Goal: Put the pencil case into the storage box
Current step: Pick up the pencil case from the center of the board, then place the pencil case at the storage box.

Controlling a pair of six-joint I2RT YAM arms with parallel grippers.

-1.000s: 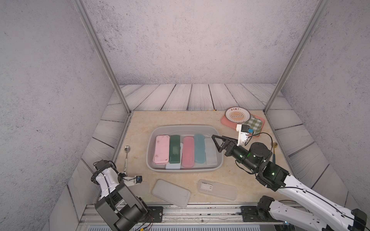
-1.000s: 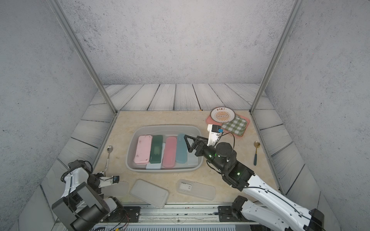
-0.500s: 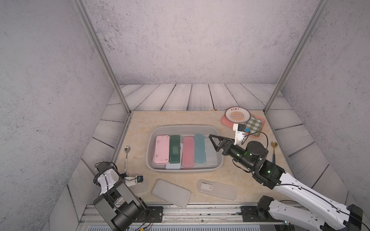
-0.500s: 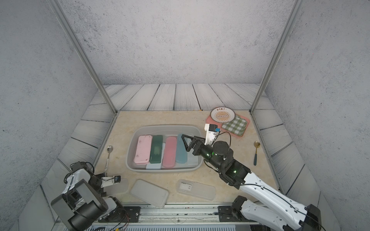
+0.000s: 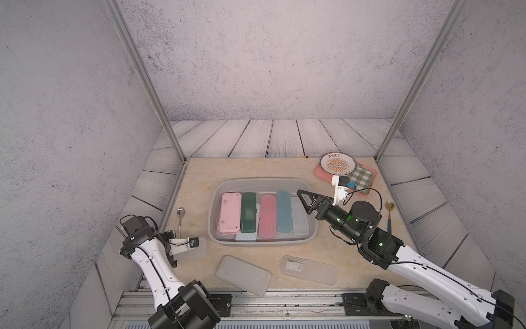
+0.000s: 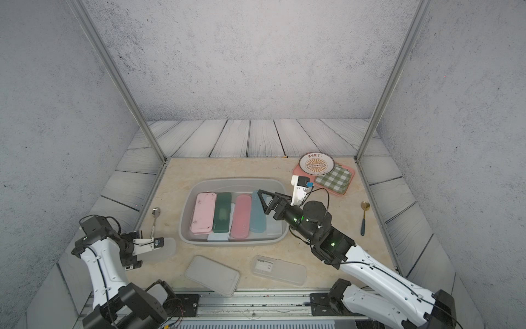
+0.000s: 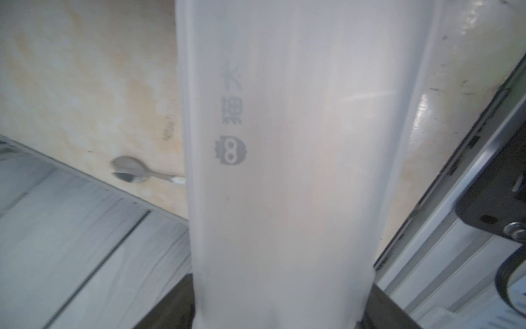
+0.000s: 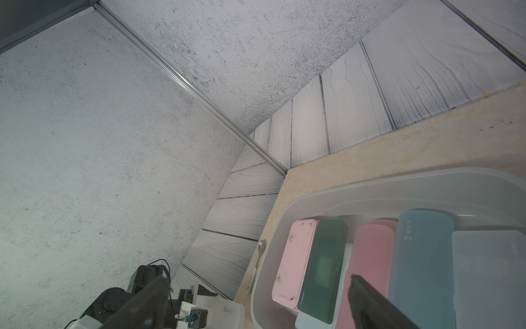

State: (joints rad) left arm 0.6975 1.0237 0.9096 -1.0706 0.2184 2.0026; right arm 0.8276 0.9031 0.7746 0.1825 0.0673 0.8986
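Near-left corner of the table (image 5: 199, 176): my left gripper (image 5: 178, 250) sits at one end of a frosted pencil case (image 5: 199, 250), with dark fingers (image 7: 176, 307) showing at both of its long edges in the left wrist view.
Left grip: the jaws straddle the case's short width. Whether they are pressing on it, or whether it is clear of the table, I cannot tell.
Right tool: my right gripper (image 5: 304, 202) hangs spread wide and empty above the right end of the storage box (image 5: 256, 181).
Done: six cases lie in the box. A pale pink case (image 5: 229, 212), a green case (image 5: 248, 212), a rose case (image 5: 267, 216), a blue case (image 5: 283, 210) and a clear case (image 5: 299, 219) sit side by side, and a pale blue case (image 5: 245, 236) is partly under them.
Left to do: three cases are outside the box: the one at my left gripper and two along the near edge, a plain flat case (image 5: 243, 275) and a labelled case (image 5: 308, 270). I judge the job well past halfway.
Long axis: the frosted pencil case lies flat with its printed face up. Its length runs straight out from my gripper and across the table, and its free end points right, towards the box's near-left corner.
Against the box: the packed cases run near-to-far, so I judge mine needs roughly a quarter turn to line up with them. The floor of the box looks nearly full.
Beside it: a silver spoon (image 5: 180, 216) lies just beyond the case, near the table's left edge.
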